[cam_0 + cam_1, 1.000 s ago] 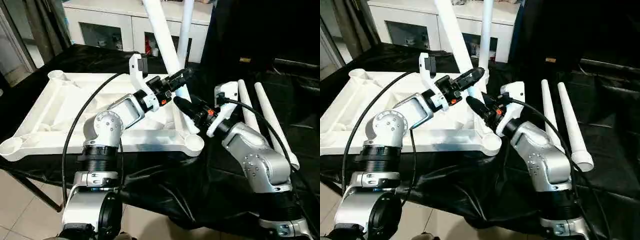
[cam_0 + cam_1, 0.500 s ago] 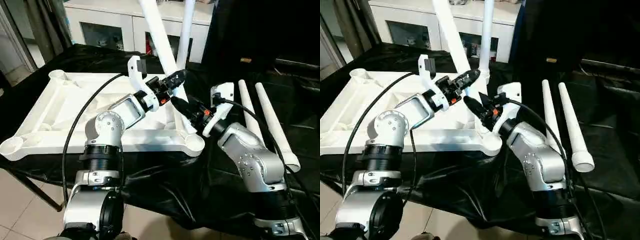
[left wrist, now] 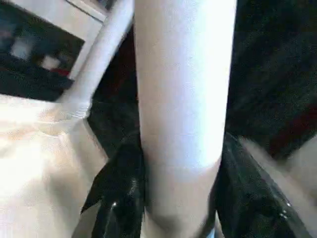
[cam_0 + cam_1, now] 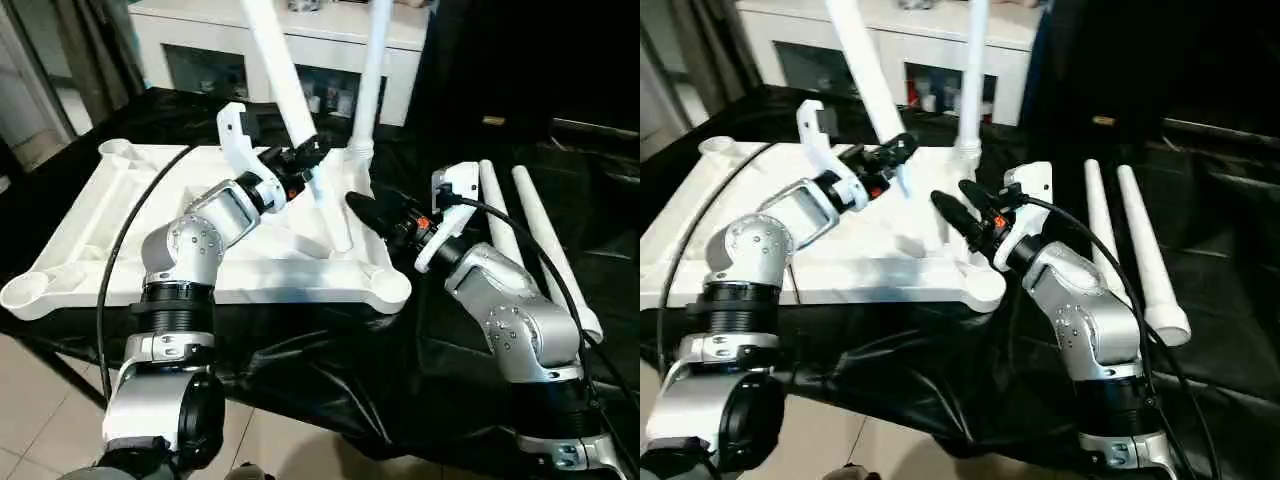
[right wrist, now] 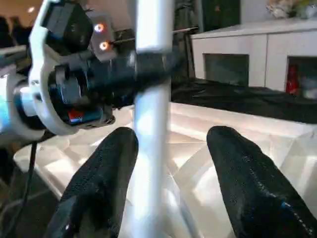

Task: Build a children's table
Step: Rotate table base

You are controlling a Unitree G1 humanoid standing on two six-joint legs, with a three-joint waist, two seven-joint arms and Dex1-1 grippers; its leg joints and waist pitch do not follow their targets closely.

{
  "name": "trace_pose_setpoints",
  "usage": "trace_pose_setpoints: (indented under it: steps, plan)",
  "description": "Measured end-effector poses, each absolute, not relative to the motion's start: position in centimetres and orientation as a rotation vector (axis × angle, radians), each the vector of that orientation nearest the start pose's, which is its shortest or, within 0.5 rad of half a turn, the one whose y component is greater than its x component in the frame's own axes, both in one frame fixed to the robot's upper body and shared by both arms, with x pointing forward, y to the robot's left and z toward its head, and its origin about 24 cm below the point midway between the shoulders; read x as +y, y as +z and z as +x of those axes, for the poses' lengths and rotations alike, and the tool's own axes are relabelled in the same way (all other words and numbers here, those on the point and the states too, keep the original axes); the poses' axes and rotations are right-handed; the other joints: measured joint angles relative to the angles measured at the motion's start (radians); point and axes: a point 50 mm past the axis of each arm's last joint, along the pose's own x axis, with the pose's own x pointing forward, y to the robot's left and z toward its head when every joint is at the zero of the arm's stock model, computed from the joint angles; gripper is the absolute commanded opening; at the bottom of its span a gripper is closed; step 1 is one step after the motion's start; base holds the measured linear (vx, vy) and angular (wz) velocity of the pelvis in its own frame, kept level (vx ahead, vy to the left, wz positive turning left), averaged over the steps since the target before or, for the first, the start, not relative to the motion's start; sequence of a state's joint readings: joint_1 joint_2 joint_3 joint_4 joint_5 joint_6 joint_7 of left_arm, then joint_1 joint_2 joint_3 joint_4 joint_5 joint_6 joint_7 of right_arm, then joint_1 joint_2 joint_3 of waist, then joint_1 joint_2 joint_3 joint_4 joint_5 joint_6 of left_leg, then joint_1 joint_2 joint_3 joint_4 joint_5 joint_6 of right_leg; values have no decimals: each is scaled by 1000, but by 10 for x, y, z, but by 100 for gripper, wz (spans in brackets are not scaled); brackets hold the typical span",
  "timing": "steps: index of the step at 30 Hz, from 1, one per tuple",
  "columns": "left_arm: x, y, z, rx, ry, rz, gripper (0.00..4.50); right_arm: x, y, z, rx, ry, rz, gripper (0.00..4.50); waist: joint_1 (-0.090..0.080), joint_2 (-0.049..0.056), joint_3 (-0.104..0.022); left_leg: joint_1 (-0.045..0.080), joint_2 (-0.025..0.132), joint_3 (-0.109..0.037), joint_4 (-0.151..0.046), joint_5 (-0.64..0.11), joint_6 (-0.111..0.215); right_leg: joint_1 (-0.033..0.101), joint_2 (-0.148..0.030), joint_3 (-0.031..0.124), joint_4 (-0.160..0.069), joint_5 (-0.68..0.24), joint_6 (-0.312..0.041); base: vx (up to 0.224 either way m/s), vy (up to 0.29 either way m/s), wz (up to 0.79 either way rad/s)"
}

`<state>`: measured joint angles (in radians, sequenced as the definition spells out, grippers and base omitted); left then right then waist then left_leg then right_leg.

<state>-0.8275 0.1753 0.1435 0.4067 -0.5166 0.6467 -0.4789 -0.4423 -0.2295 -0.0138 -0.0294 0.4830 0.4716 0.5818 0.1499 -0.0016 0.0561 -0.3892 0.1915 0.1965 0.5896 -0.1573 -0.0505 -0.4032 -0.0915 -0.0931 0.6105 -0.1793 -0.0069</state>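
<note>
1. Tabletop [image 4: 150, 215] lies ribbed underside up on the black-draped surface [image 4: 330, 350], so its corner sockets face up for legs.
2. One leg [image 4: 372, 75] already stands in the far socket; two spare legs [image 4: 535, 235] lie to the right.
3. The left gripper [image 4: 305, 158] has its jaws clamped around a tilted leg [image 4: 290, 100], its foot held above the ribs.
4. The right gripper [image 4: 365, 210] hovers nearby, jaws parted, empty.

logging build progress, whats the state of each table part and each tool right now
tabletop: upside down, ribbed side up
held leg: tilted, gripped by left tool
far corner leg: upright in its socket
two spare legs: lying on the black cloth
right tool: open, off the held leg
</note>
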Motion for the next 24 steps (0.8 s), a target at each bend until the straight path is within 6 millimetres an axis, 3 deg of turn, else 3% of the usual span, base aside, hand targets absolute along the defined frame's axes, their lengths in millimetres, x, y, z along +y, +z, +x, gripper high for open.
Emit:
trace_pose_setpoints:
  steps: [4,10,17,24]
  plan:
    - [141,163,367,204,-741,-121,160,-144,172,315,-138,798,171,257,-10,1,1,2,0,0,0,0,0,0,0,0,2,0,0,0,0,0]
    - [133,152,349,329,-921,202,160,-117,235,320,-362,866,108,257,-12,3,0,5,0,0,-1,1,-1,0,0,1,5,-1,-1,0,0,0]
    - [131,131,341,423,-961,386,159,-99,229,332,-339,795,12,257,-8,2,1,4,0,1,0,1,-2,0,0,2,5,0,-1,0,0,0]
    - [131,145,338,346,-959,515,159,-107,205,352,-228,631,-63,257,-10,-1,1,4,0,1,0,1,-2,0,0,2,6,1,-1,0,0,0]
